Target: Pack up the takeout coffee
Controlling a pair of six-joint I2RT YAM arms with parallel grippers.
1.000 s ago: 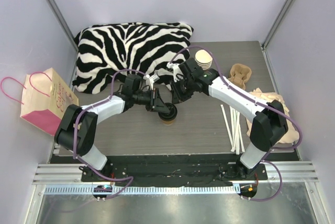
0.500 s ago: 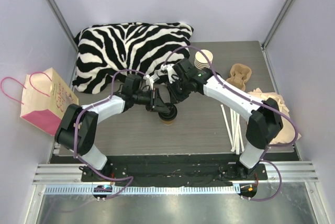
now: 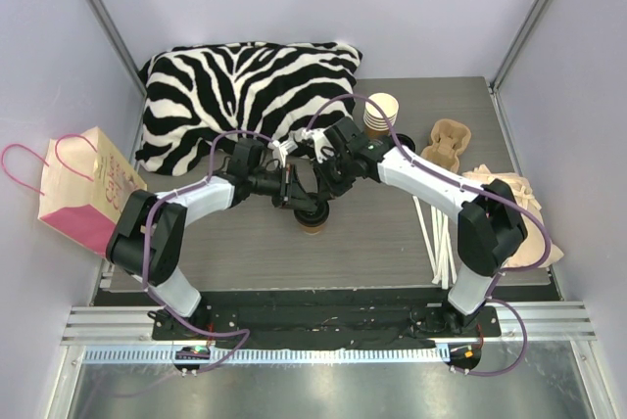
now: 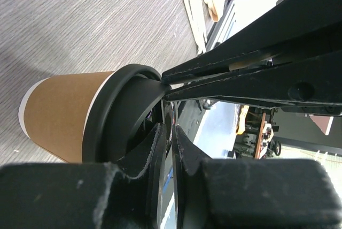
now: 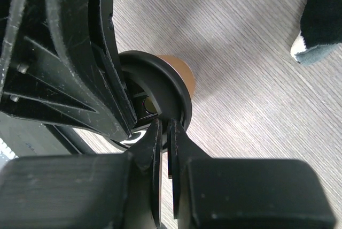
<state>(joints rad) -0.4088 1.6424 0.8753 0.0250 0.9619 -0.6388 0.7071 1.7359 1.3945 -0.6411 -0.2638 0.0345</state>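
The takeout coffee (image 3: 313, 224), a brown paper cup (image 4: 59, 114) with a black lid (image 4: 120, 111), stands upright mid-table. Both grippers meet over it. My left gripper (image 3: 299, 200) comes in from the left, jaws nearly together, pinching the lid's raised rim (image 4: 170, 132). My right gripper (image 3: 326, 194) reaches from the right and its narrow jaws close on the rim right beside the left fingertips. In the right wrist view the lid (image 5: 160, 82) hides most of the cup (image 5: 183, 69). The left fingers (image 5: 80, 63) cross the upper left there.
A zebra-striped pillow (image 3: 245, 96) fills the back left. A pink and white paper bag (image 3: 88, 189) stands off the table's left edge. A stack of lidless cups (image 3: 382, 111), a pulp cup carrier (image 3: 446, 142), white straws (image 3: 436, 233) and cream napkins (image 3: 519, 204) lie at right.
Both grippers' jaws have narrowed onto the lid's rim. The right arm has shifted slightly left toward the cup. The cup stays in place.
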